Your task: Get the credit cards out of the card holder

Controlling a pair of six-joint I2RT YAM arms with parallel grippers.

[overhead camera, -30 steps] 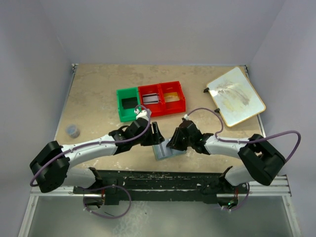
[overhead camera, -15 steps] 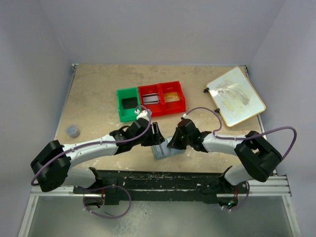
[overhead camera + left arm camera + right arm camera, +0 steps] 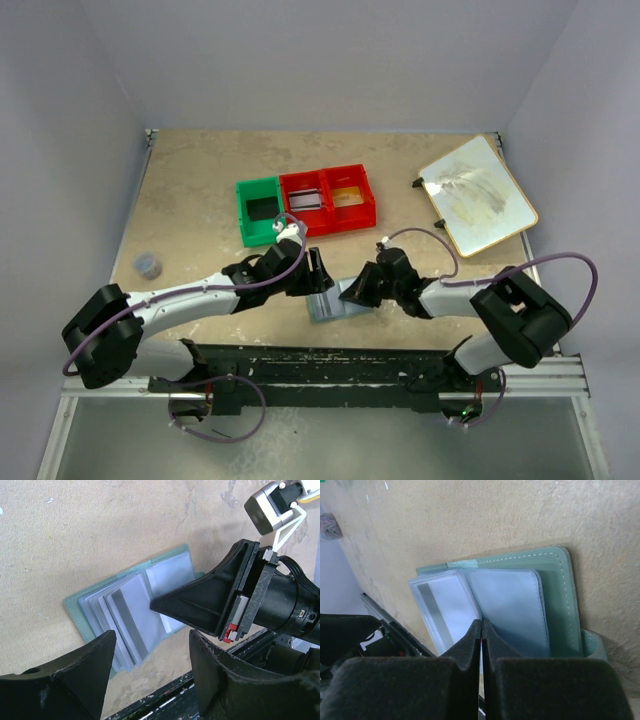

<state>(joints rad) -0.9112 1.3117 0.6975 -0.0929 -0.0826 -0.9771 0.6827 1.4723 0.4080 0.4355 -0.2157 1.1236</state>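
1. An open card holder lies flat on the tan surface, at the lower centre of the overhead frame near the front edge, between the two arms' tips.
2. The credit cards sit fanned in the holder's clear sleeves at centre-left of the left wrist frame. The top card shows a dark stripe.
3. The left end effector hovers over the fanned stack with its fingers spread wide, one at each lower corner of its own frame.
4. The right end effector points in from the right of the left wrist frame. Its fingers are pressed nearly together into a wedge, the tip at the seam between the two pockets. Whether it pinches a card cannot be told.
5. A green bin and red bins stand in a row at the centre of the overhead frame, apart from the holder. A cream board lies at upper right.
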